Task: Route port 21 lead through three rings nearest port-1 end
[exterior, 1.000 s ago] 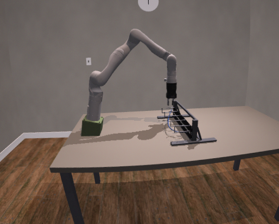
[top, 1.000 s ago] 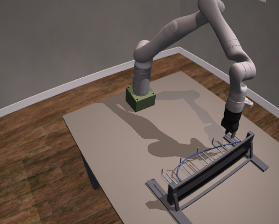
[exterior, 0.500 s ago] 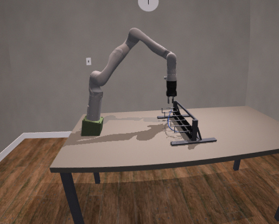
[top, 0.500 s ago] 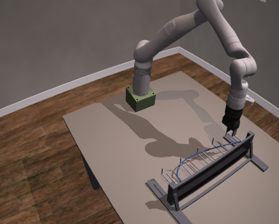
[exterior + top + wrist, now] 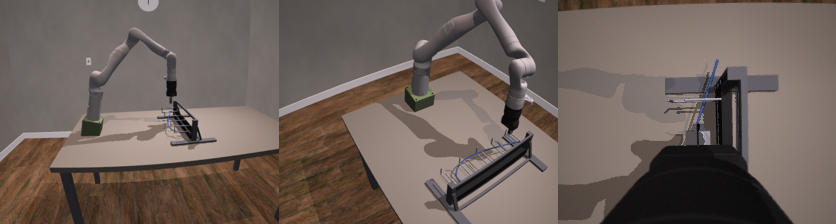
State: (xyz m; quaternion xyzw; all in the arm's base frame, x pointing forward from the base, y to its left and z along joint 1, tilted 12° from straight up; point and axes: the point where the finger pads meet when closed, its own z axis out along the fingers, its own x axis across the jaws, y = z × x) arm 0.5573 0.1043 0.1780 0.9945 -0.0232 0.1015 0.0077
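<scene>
The dark grey rack [image 5: 490,168] [image 5: 194,125] [image 5: 758,82] stands on the table with its ring side facing the arm's base. The blue lead [image 5: 488,148] [image 5: 168,122] [image 5: 708,90] leaves the panel near one end. It arcs along the row of thin metal rings [image 5: 476,149] [image 5: 695,100] toward the port-1 end. I cannot tell which rings it lies inside. My gripper [image 5: 509,132] [image 5: 170,101] [image 5: 698,130] points straight down just above the rings at the port-1 end. Its fingers are shut with nothing between them, and they stand clear of the lead.
The arm's green base block [image 5: 419,99] [image 5: 92,126] sits at the far side of the table. The rack's two long feet [image 5: 538,161] [image 5: 193,141] rest on the table top, well inside its edges.
</scene>
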